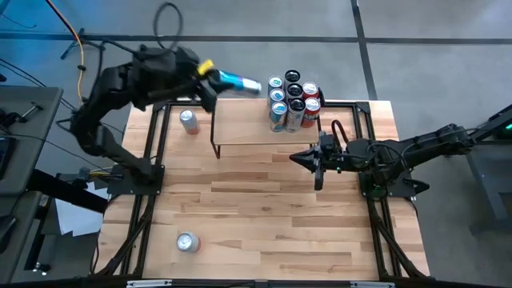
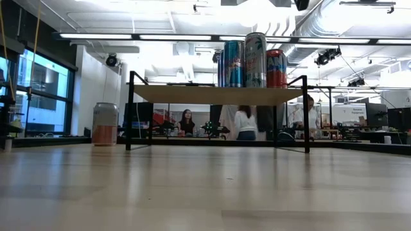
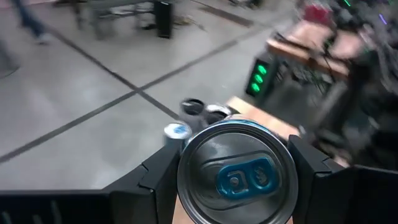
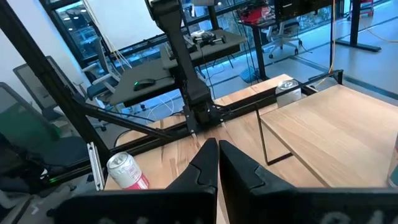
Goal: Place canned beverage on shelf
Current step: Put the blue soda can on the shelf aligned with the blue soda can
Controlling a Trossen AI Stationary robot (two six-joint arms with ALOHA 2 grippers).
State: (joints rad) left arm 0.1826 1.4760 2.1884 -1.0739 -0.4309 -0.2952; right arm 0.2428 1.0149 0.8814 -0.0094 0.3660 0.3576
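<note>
Cans sit in three spots on the table (image 1: 264, 200). Going left to right in the high view: a lone can (image 1: 187, 242) stands at seven o'clock near the front edge, with bare wood all around it; another can (image 1: 189, 121) stands at ten o'clock, just beside the shelf's left end and close to the table's left frame rail.

Above that corner, at eleven o'clock, the left end effector (image 1: 210, 74) grips a blue canned beverage (image 1: 238, 82) lying tilted on its side in the air, over the shelf's back left corner. The left wrist view shows the can's lid (image 3: 236, 174) filling the gap between the two fingers (image 3: 158, 180), which press on both sides of it.

The shelf (image 1: 248, 124) lies along the table's back edge, from eleven to one o'clock. Its left and middle plank are bare; its right end, at one o'clock, is crowded by a cluster of cans (image 1: 293, 100), some of which reach past the back edge. In the low view only three of these cans (image 2: 255, 59) can be told apart, the rest hidden behind them.

At three o'clock the right end effector (image 1: 302, 158) hovers high with fingers pressed together, holding nothing, just in front of the shelf's right front corner. Open table spreads from the centre to the front edge. People in the room beyond are small but visible in the low view.
</note>
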